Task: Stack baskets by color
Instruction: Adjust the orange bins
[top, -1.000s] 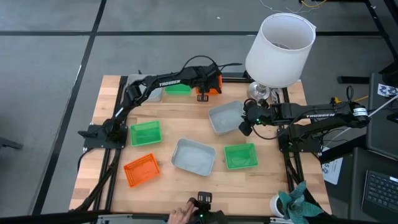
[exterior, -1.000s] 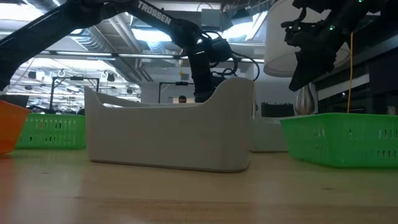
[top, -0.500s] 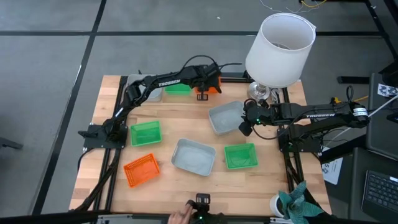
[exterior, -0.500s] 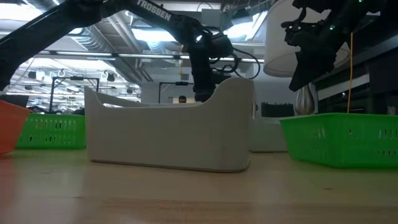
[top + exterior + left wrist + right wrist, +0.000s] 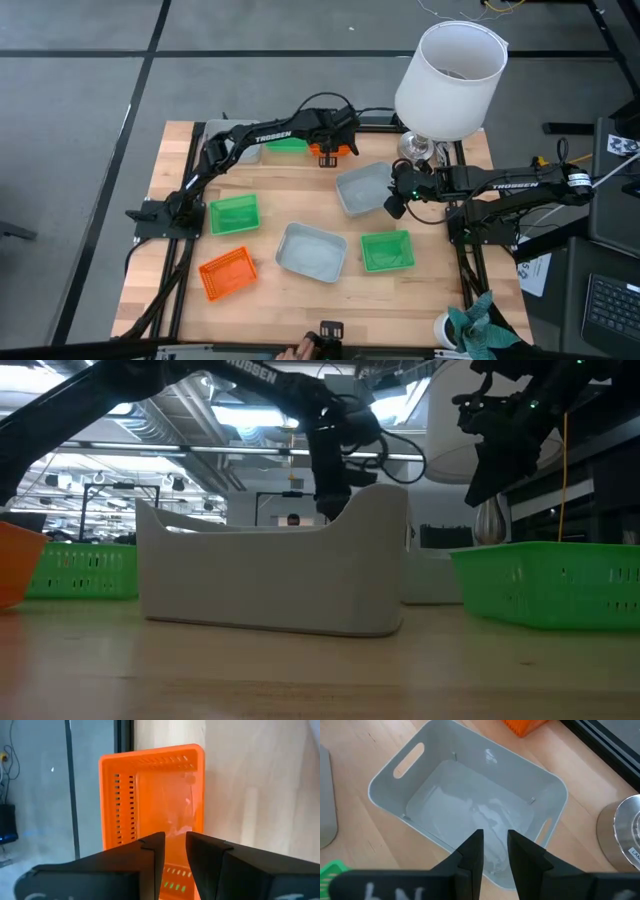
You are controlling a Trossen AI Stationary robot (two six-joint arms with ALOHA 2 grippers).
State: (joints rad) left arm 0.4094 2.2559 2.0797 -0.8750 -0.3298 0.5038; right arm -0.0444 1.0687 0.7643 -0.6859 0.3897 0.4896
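wooden tabletop (image 5: 270,205) fills the middle of your overhead view, ringed by grey floor, with a big white lampshade (image 5: 450,78) standing at its far right corner. your left gripper (image 5: 325,135) reaches to the far edge and hangs over an orange basket (image 5: 332,150); in its wrist view the two dark fingers (image 5: 150,851) stand a narrow slot apart with that basket's near rim showing between them, and you cannot tell whether they pinch it. a green basket (image 5: 286,144) sits just beside the orange one, and a grey basket (image 5: 243,150) lies partly under the arm. your right gripper (image 5: 393,198) hovers at the right edge of another grey basket (image 5: 362,189), its fingers (image 5: 472,851) slightly parted over the hollow and gripping nothing you can see. nearer the front lie a green basket (image 5: 233,214) at left, an orange basket (image 5: 227,273) at front left, a grey basket (image 5: 311,251) in the centre and a green basket (image 5: 386,250) at right, all apart from each other.
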